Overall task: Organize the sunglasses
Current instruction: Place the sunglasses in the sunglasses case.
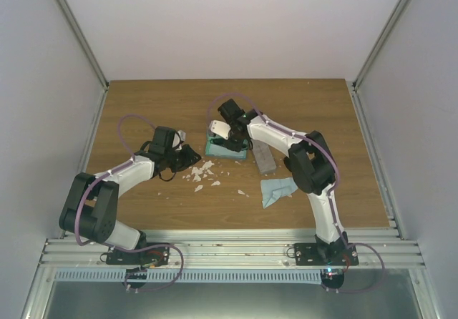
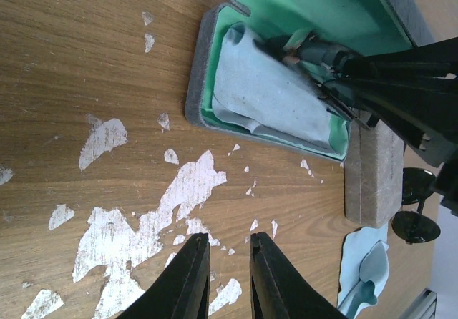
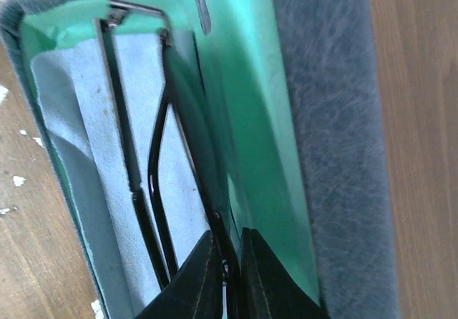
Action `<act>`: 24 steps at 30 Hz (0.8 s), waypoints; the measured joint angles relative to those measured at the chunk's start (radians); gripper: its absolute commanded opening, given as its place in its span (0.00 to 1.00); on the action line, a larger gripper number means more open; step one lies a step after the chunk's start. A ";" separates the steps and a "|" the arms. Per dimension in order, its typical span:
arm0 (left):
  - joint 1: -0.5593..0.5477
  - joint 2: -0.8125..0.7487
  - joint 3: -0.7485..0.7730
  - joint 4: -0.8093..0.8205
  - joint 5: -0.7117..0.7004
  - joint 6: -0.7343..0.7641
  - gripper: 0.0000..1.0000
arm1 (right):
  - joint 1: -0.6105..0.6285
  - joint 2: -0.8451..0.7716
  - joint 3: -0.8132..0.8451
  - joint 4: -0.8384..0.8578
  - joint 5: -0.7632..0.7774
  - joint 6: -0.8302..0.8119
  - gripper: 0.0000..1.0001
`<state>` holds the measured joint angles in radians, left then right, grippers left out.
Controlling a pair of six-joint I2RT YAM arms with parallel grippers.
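Note:
An open grey case (image 3: 336, 119) with green lining holds a light-blue cloth (image 3: 64, 119). A thin dark wire-framed pair of sunglasses (image 3: 152, 169) lies folded on that cloth. My right gripper (image 3: 227, 237) is down inside the case, shut on the frame's wire. In the left wrist view, a second pair of sunglasses (image 2: 415, 224) with dark rounded lenses sits past a closed case. My left gripper (image 2: 229, 237) hovers over bare wood to the left of the open case (image 2: 197, 83), its jaws narrowly open with nothing between them.
A closed grey case (image 1: 265, 160) lies right of the open case (image 1: 215, 149). Another light-blue cloth (image 1: 275, 190) sits near the right arm. White worn patches (image 2: 179, 197) mark the wood. Metal frame walls bound the table.

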<state>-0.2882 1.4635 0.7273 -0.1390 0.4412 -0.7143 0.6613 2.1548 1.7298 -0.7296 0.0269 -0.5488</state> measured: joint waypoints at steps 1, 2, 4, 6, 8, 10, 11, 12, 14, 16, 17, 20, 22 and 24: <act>0.000 0.000 0.000 0.000 0.000 0.000 0.19 | 0.001 0.002 -0.006 0.006 0.006 0.005 0.11; 0.000 0.000 0.000 0.000 0.000 0.000 0.19 | 0.002 0.003 -0.013 0.009 0.013 0.010 0.12; 0.000 0.000 0.000 0.000 0.000 0.000 0.19 | 0.003 0.004 -0.025 0.014 0.023 0.018 0.14; 0.000 0.000 0.000 0.000 0.000 0.000 0.19 | 0.006 0.004 -0.035 0.023 0.025 0.025 0.16; 0.000 0.000 0.000 0.000 0.000 0.000 0.19 | 0.011 0.004 -0.047 0.035 0.027 0.026 0.18; 0.000 0.002 0.000 0.000 0.000 0.000 0.19 | 0.016 0.004 -0.058 0.040 0.028 0.030 0.22; 0.000 0.002 0.000 0.000 0.000 0.000 0.19 | 0.019 0.004 -0.063 0.043 0.028 0.030 0.23; 0.000 0.003 0.000 0.000 0.000 0.000 0.19 | 0.022 0.004 -0.069 0.044 0.028 0.031 0.26; 0.000 0.003 0.000 0.000 0.000 0.000 0.19 | 0.025 0.003 -0.077 0.048 0.028 0.039 0.32; 0.000 0.005 0.000 0.000 0.000 0.000 0.19 | 0.026 0.002 -0.085 0.059 0.029 0.044 0.39; 0.000 0.005 0.000 0.000 0.000 0.000 0.19 | 0.026 -0.002 -0.091 0.065 0.029 0.048 0.43; 0.000 0.007 0.000 0.000 0.000 0.001 0.20 | 0.026 -0.028 -0.115 0.075 0.027 0.055 0.51; 0.000 0.007 0.000 0.000 0.000 0.001 0.20 | 0.026 -0.055 -0.138 0.078 0.020 0.058 0.55; 0.000 0.007 0.000 0.000 0.000 0.002 0.22 | 0.026 -0.088 -0.162 0.081 0.016 0.065 0.58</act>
<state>-0.2882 1.4708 0.7273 -0.1390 0.4412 -0.7128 0.6872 2.0670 1.5677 -0.6483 0.0433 -0.4835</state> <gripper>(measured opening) 0.202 0.544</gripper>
